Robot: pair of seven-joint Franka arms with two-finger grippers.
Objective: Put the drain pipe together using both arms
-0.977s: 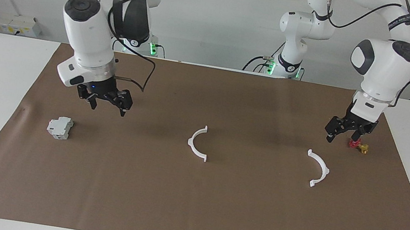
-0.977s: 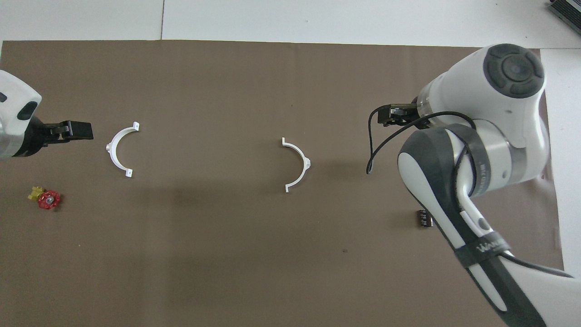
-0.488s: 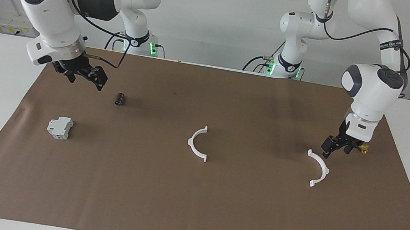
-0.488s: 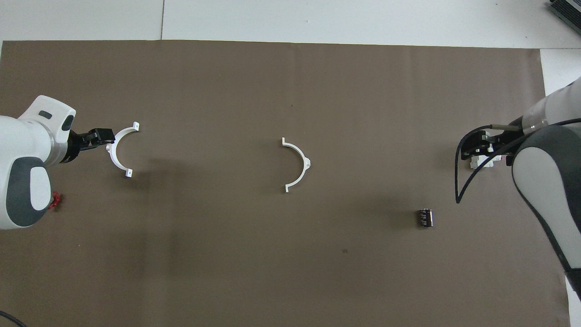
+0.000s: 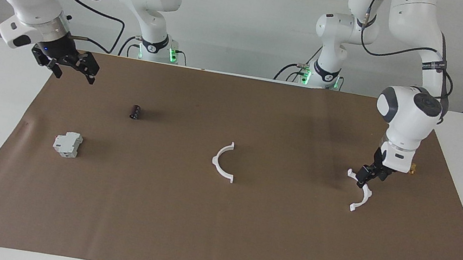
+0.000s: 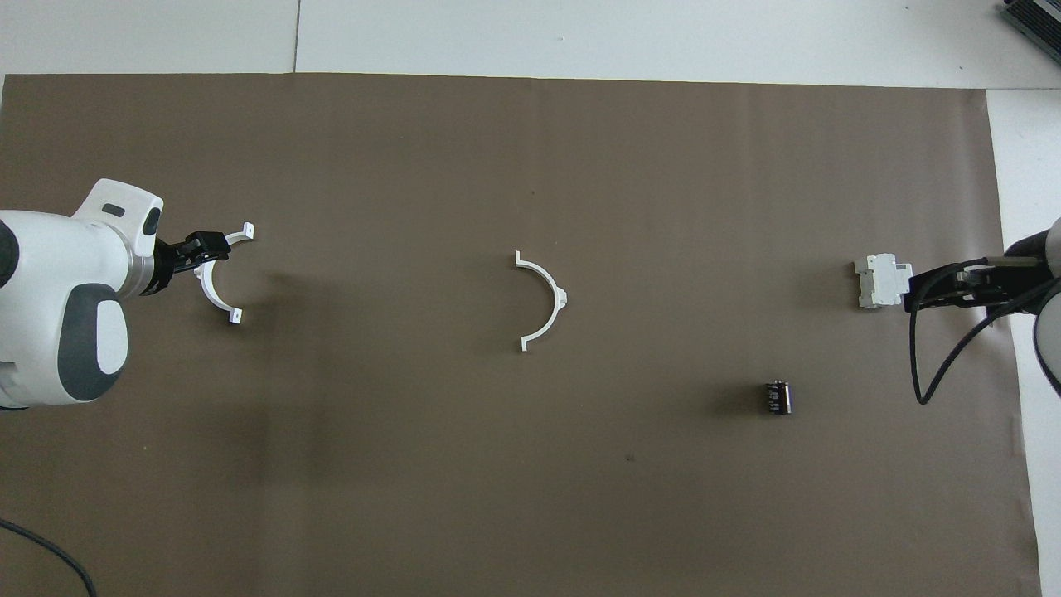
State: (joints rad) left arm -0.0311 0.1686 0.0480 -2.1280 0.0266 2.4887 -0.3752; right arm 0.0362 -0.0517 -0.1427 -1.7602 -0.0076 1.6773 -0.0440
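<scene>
Two white half-rings are seen apart on the table: one (image 5: 224, 162) mid-table, the other (image 5: 359, 195) toward the left arm's end, with the left end effector (image 5: 365, 176) lowered over its upper end, open and not yet gripping. The right end effector (image 5: 67, 66) is still moving back, open, raised above the table's edge. If closed off-centre, the thin half-ring could be flicked away.

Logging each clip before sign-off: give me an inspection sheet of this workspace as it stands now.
Surface: brown mat on white table.
Job's things: two half-rings apart; middle half-ring untouched, end half-ring under left claw.
Clutter: grey block, black cylinder, both toward right arm's end.
Claws: left claw open, down at end half-ring; right claw open, raised over mat's edge.
Cables: black cable loops along each arm.
Surroundings: white wall.
</scene>
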